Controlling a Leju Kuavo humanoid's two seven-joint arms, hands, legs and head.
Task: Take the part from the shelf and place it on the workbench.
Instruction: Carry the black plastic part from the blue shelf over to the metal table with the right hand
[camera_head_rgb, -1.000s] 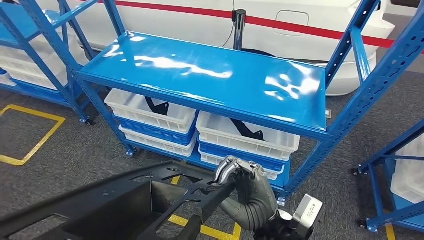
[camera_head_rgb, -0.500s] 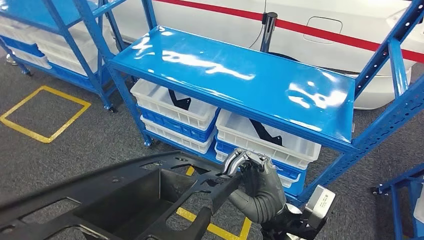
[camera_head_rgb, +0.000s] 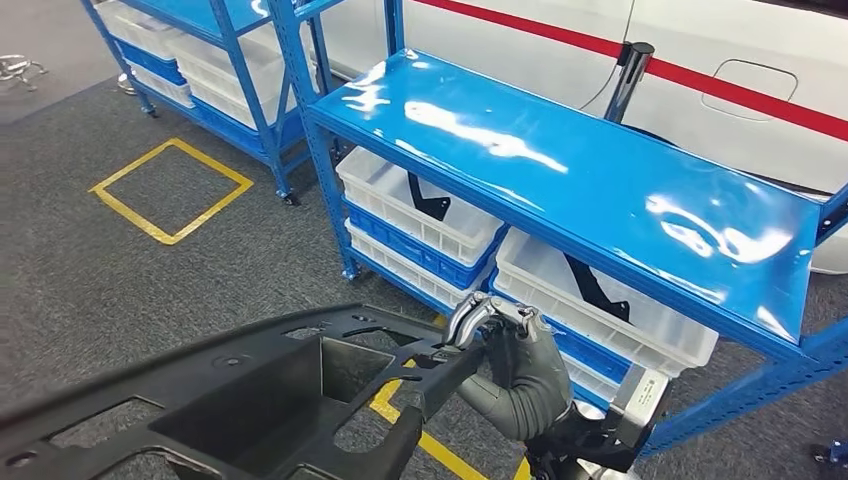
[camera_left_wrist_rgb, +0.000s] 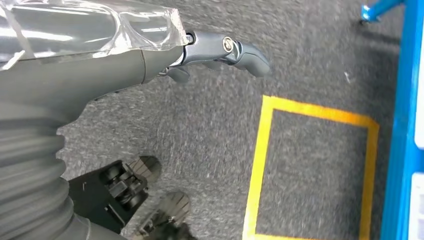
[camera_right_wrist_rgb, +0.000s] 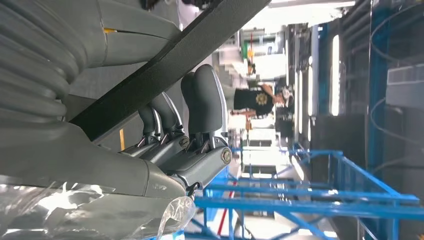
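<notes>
Two views catch the grip. From the head: part (camera_head_rgb: 250, 400), a big black open frame, fills the picture toward 7 o'clock, carried in the air over grey carpet and clear of the shelf (camera_head_rgb: 600, 170). Right robot hand (camera_head_rgb: 505, 350) at 5 o'clock, clamped on the frame's near corner. From the right wrist: same right robot hand (camera_right_wrist_rgb: 190, 125) close up, dark fingers (camera_right_wrist_rgb: 205, 95) curled round a black bar of the part (camera_right_wrist_rgb: 170, 65), thumb on the opposite side. Beyond it, far down the hall, a person (camera_right_wrist_rgb: 257, 100) in a dark shirt.

From the left wrist: left robot hand (camera_left_wrist_rgb: 220, 50) over carpet and a yellow floor square (camera_left_wrist_rgb: 315, 170). Not holding anything; cannot tell whether fingers spread or pressed together.

Head view alone gives the layout: glossy blue shelf top bare toward 2 o'clock, white bins (camera_head_rgb: 420, 200) stacked below it with dark pieces inside, white car (camera_head_rgb: 740, 60) with a red stripe behind at 1 o'clock, another yellow square (camera_head_rgb: 170, 190) at 10 o'clock.

Against a second ago: whole scene slid toward 3 o'clock, so camera turned, not the shelf. Yellow square now fully visible. Grip on the part unchanged, part and hand in much the same spot.
</notes>
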